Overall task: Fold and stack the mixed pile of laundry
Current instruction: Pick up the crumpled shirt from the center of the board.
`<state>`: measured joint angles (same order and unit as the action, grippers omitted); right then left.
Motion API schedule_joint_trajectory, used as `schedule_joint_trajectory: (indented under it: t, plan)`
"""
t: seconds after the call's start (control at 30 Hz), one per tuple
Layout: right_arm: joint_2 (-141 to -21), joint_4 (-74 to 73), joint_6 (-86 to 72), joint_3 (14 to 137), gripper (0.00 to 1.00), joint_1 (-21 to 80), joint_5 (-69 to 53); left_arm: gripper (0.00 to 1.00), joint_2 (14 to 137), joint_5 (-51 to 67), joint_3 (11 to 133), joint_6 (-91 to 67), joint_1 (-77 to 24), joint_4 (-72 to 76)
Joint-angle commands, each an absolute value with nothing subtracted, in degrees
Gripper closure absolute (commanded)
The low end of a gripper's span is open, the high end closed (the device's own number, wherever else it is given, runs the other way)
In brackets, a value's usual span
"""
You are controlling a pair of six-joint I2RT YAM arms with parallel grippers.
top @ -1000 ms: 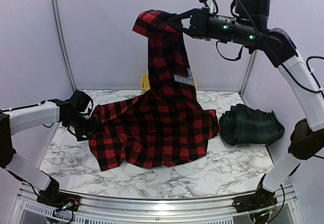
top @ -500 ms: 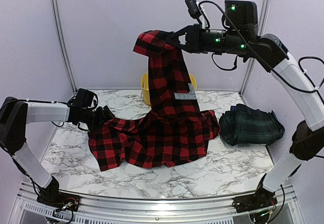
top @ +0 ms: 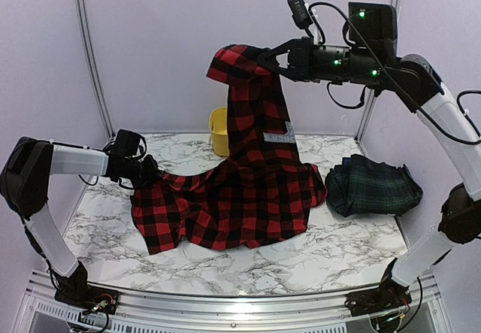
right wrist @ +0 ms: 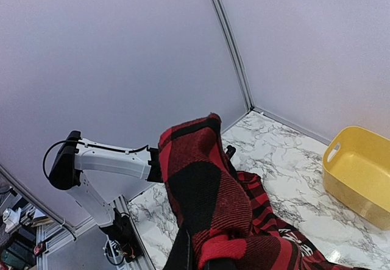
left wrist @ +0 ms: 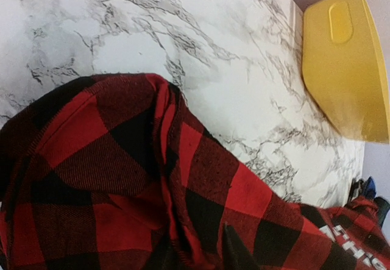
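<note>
Left fingers (top: pixel 145 172) have slid onto the left hem of the red-and-black checked cloth shirt (top: pixel 240 198), grip unclear; right fingers (top: pixel 266 56) pinch its top; looks limp, light, best held by corners

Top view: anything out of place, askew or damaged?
Nothing spilled or damaged. The red-and-black checked garment hangs lopsided: the right gripper holds one end high, the rest lies rumpled on the table, with the left gripper at its left edge. The tartan garment sits bunched at the right, the yellow tub behind.
</note>
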<state>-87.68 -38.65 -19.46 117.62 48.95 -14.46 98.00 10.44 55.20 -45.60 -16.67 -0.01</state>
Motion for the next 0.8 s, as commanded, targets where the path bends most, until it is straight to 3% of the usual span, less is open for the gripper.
schedule_joint_trajectory:
  t: [0.0,0.07,0.27,0.47,0.63,0.77]
  plan:
    - [-85.52,-38.17,-19.84,116.95,1.00,48.61,-12.71,0.91,95.01,10.52,57.51,-44.37,-15.54,-1.93]
    - [-84.80,-38.46,-19.42,116.30,1.00,48.49,-11.01,1.00,93.69,10.38,57.93,-44.00,-14.83,-2.89]
    - [-83.46,-37.50,-16.46,113.27,1.00,38.46,-8.31,1.00,91.38,13.14,61.31,-44.32,-11.10,-0.68]
    - [-91.85,-27.75,-13.02,114.12,1.00,23.88,-19.26,1.00,96.09,14.27,66.86,-46.67,-7.04,10.50]
    - [-106.68,-27.35,-10.81,123.65,1.00,23.55,-33.93,1.00,102.11,14.02,70.76,-48.57,-4.63,15.19]
    - [-109.61,-27.51,-6.79,120.48,1.00,30.57,-36.33,1.00,104.63,12.47,69.41,-50.21,-2.97,17.51]
